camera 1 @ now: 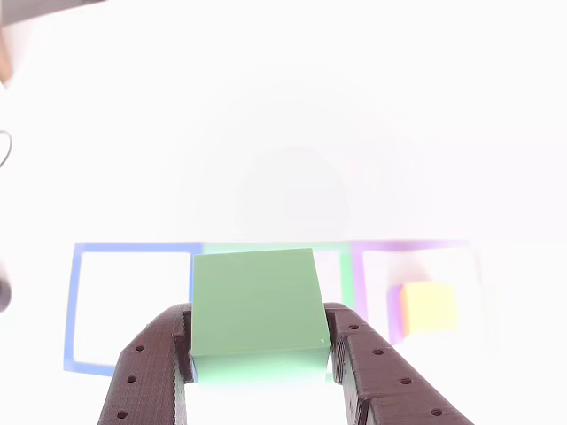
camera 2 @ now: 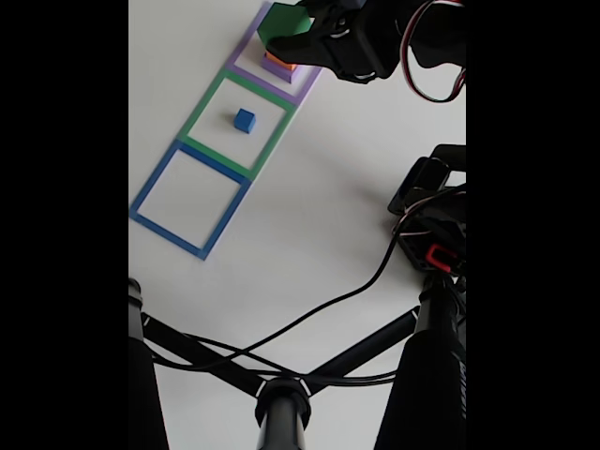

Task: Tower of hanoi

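Note:
In the other view my gripper is shut on a green foam block, its dark brown fingers pressing both sides. The fixed view shows that green block held in the gripper just above the purple outline. In that outline an orange block rests on a purple slab; the other view shows the orange block washed out to yellow, with the purple slab under it. A small blue cube sits inside the green outline.
The blue outline holds nothing. The arm's base stands at the right of the fixed view, with black cables running to a black stand at the bottom. The white table lies between them.

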